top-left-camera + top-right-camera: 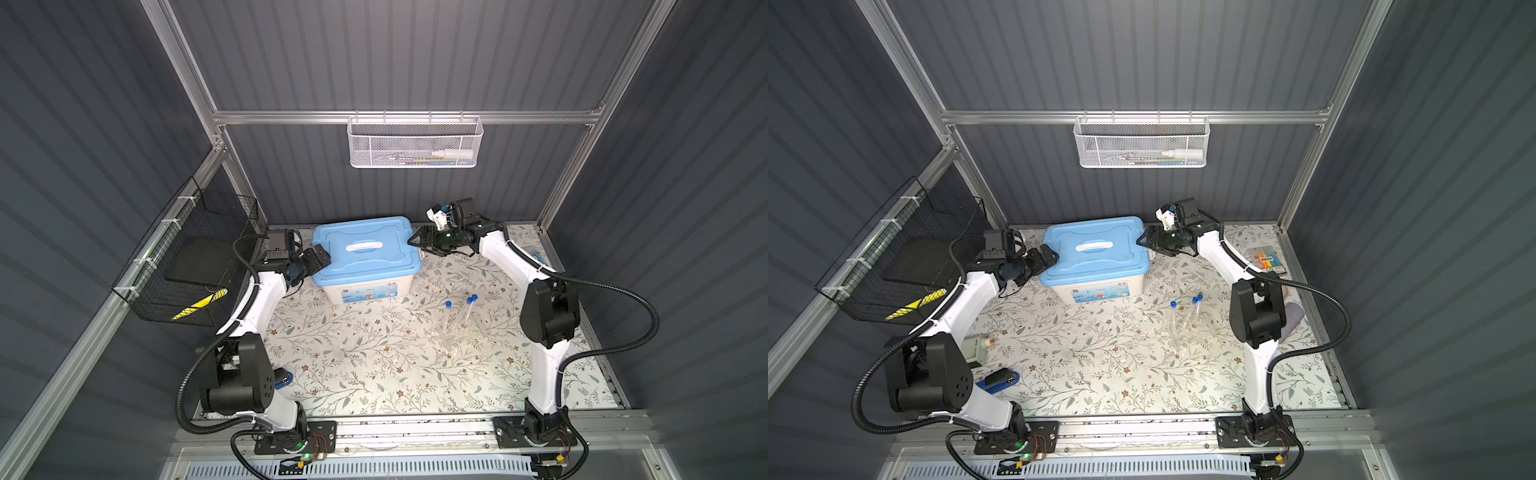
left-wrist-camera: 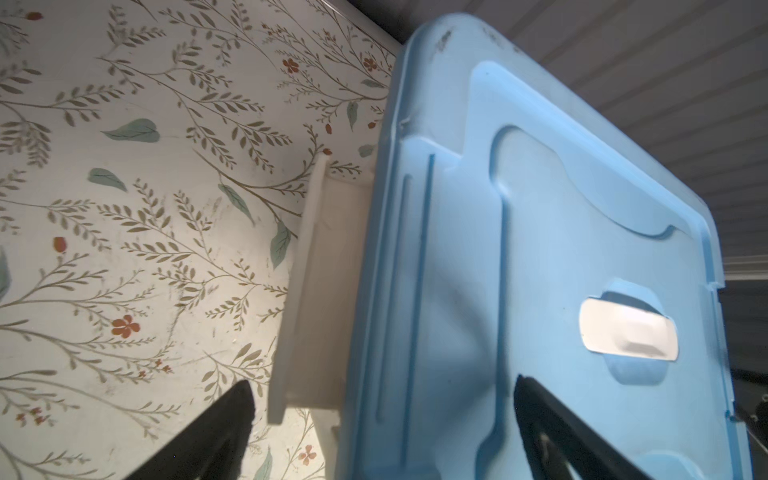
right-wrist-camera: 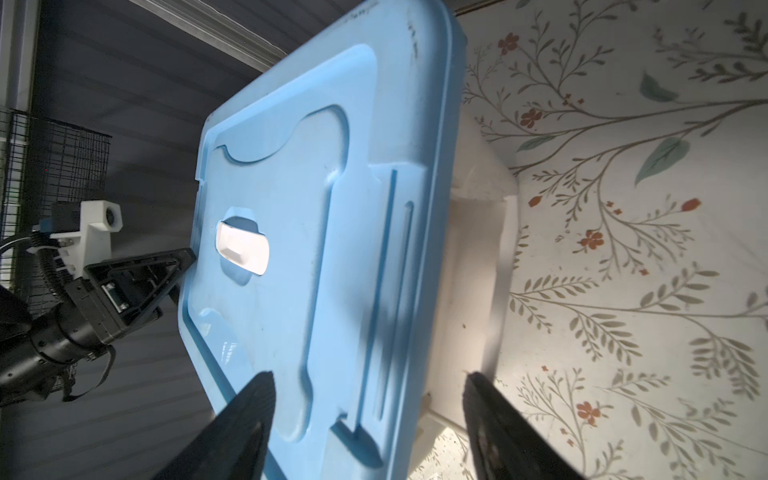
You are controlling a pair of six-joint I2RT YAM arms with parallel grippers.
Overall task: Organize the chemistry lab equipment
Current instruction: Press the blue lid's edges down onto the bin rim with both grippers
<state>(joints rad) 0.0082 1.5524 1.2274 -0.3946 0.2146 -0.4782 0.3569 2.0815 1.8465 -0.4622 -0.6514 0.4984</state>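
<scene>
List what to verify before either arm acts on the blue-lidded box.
1. The left gripper is open at the left end of the blue lid: ok.
2. The right gripper is open at the lid's right end: ok.
3. In each wrist view the jaws straddle the lid's rim: ok.
4. Whether the jaws touch the lid: cannot tell.
5. The lid sits on the white box: ok. Whether it is latched: cannot tell.
6. The blue-capped test tubes stand apart from the box, nearer the front: ok.
</scene>
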